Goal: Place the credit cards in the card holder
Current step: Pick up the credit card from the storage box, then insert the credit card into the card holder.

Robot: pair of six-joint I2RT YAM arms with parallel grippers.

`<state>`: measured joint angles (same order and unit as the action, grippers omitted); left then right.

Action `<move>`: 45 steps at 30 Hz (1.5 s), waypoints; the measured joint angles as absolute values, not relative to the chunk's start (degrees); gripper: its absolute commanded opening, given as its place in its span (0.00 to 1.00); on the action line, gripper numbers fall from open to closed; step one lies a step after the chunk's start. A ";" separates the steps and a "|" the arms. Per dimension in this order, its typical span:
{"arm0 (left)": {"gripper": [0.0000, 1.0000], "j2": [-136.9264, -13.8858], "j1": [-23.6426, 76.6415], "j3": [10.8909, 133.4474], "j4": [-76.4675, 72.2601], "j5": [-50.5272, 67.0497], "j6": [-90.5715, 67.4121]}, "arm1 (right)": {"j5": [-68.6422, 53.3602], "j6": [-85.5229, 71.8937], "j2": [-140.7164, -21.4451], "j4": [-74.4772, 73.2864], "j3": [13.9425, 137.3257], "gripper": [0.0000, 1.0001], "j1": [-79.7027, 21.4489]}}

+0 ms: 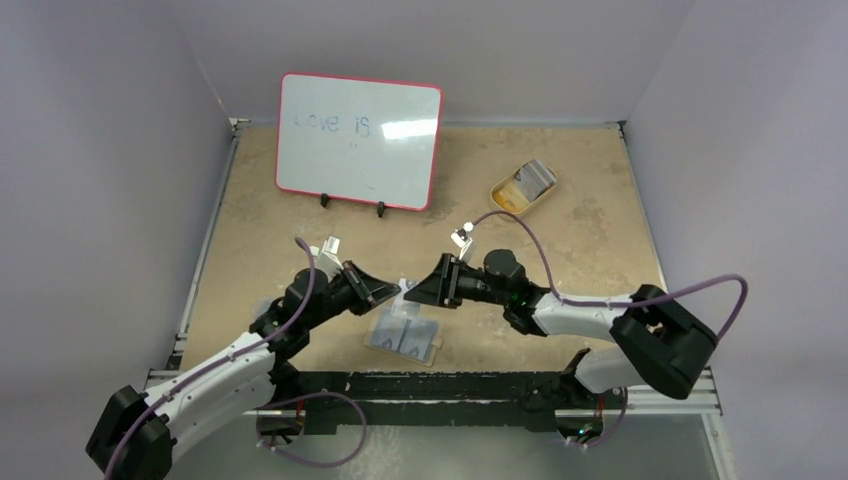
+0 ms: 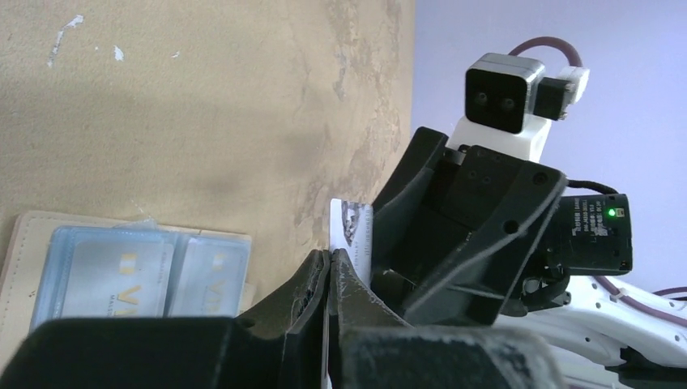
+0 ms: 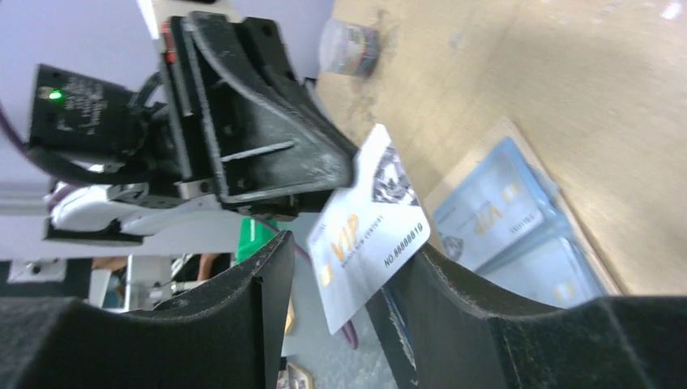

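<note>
My left gripper (image 2: 333,255) is shut on the edge of a grey credit card (image 2: 352,227) marked VIP, held in the air just above the card holder (image 1: 433,346). My right gripper (image 3: 352,247) faces it, open. The same credit card (image 3: 369,231) hangs between its spread fingers, and I cannot tell whether it touches the right one. The two grippers meet tip to tip in the top view, left gripper (image 1: 396,289) and right gripper (image 1: 414,290). The tan card holder (image 2: 24,243) lies open on the table, with two bluish-grey cards (image 2: 113,271) in its inner pockets.
A red-rimmed whiteboard (image 1: 358,143) stands at the back of the table. A tan oval dish (image 1: 522,186) with items in it sits at the back right. The arms' base rail (image 1: 440,385) runs along the near edge.
</note>
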<state>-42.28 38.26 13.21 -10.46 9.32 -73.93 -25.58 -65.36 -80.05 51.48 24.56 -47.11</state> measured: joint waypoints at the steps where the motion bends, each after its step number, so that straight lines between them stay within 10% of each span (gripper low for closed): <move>1: 0.00 -42.13 38.26 13.21 -10.57 9.39 -73.93 | -24.51 -64.55 -78.54 48.29 24.56 0.54 -47.22; 16: 0.00 -38.44 38.26 13.15 -1.54 6.24 -69.10 | -11.29 -67.35 -68.31 19.79 22.44 0.49 -51.99; 45: 0.00 -42.24 38.26 7.44 -2.63 4.93 -66.35 | 5.85 -72.42 -85.58 -0.34 37.78 0.21 -59.90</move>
